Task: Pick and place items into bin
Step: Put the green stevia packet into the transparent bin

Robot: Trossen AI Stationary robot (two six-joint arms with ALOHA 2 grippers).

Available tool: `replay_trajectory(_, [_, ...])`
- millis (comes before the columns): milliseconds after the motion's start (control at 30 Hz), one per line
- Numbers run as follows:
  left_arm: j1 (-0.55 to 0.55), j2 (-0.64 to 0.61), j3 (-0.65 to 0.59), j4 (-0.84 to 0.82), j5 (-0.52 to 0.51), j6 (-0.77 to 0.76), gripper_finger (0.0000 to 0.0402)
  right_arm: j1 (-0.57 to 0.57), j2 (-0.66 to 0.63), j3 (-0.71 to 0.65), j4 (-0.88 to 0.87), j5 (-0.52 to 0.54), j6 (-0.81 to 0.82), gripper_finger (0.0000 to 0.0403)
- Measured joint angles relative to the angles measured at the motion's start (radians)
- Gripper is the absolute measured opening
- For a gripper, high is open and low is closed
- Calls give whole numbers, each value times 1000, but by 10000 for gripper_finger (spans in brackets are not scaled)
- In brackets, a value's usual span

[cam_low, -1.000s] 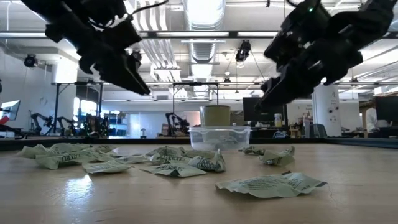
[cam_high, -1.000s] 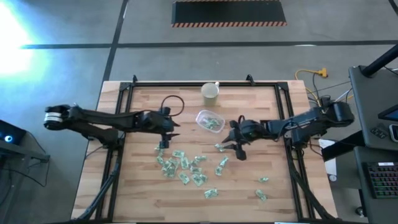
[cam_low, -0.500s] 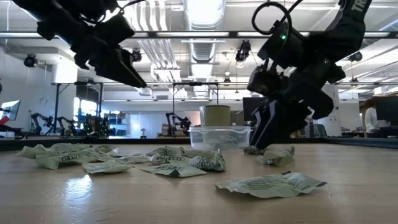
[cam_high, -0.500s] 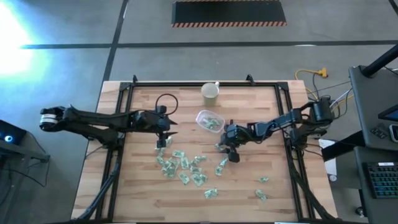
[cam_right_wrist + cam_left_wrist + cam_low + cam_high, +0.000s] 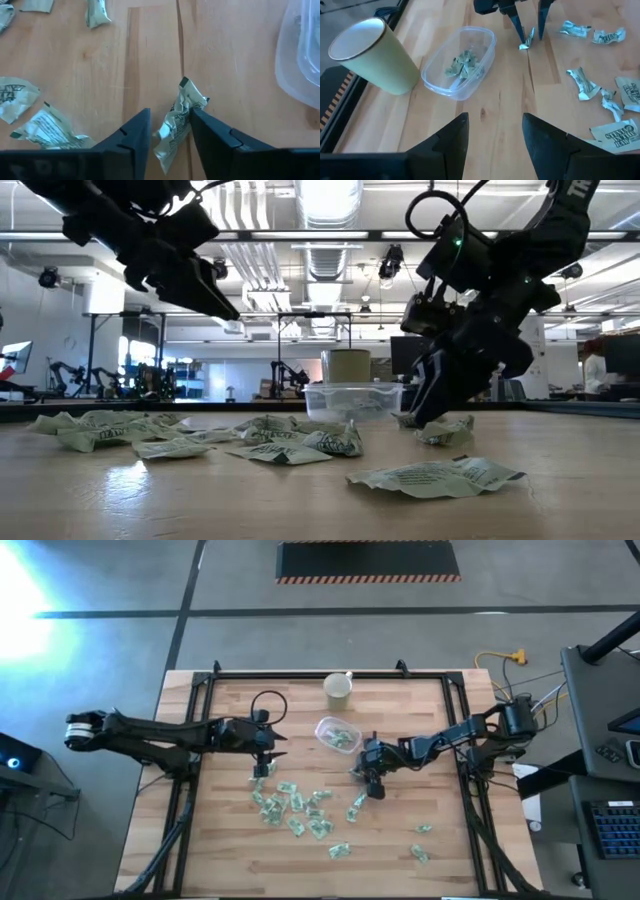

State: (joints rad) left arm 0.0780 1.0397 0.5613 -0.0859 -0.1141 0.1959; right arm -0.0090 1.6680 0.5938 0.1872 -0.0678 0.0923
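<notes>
Several pale-green-and-white packets (image 5: 295,808) lie flat and scattered on the wooden table, two more nearer the right edge (image 5: 420,840). The clear bin (image 5: 338,735) stands past them and holds a few packets (image 5: 462,65). My right gripper (image 5: 358,776) is down at the table, open, its fingers standing close on either side of one crumpled packet (image 5: 176,117) just near-right of the bin. My left gripper (image 5: 262,754) hovers open above the table, left of the bin, and touches nothing. My right gripper comes at the crumpled packet (image 5: 527,41) from above, slanting down, one finger (image 5: 135,135) on each side of it. The packet lies on the table. Whether the fingers touch it, I cannot tell.
A pale cream cup (image 5: 338,688) stands upright near the far edge, just beyond the bin. A black rail frames the table (image 5: 200,690). Bare wood shows between the bin and my left gripper (image 5: 495,145) and along the near edge.
My right gripper has come down from above the table and moved toward the left edge, until its fingers stand around the crumpled packet beside the bin; its arm has folded in. My left gripper has barely moved. The packets have stayed where they lay.
</notes>
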Motion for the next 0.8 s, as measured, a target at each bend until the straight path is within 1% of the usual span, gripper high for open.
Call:
replay_trajectory(233, [0,0,0,0,0,0,169,-1,-2,1,-10,9,-17,54])
replay_trajectory(367, [0,0,0,0,0,0,169,0,-22,1,-32,3,-22,25])
replay_trajectory(500, [0,0,0,0,0,-1,169,0,-73,-1,-63,-3,-25,11])
replay_trajectory(700, [0,0,0,5,0,0,169,0,-180,-1,-83,-1,-67,10])
replay_trajectory(733, [0,0,0,5,0,0,169,0,-201,-1,-81,8,-80,10])
replay_trajectory(800, [0,0,0,5,0,1,169,0,-240,-1,-76,58,-115,10])
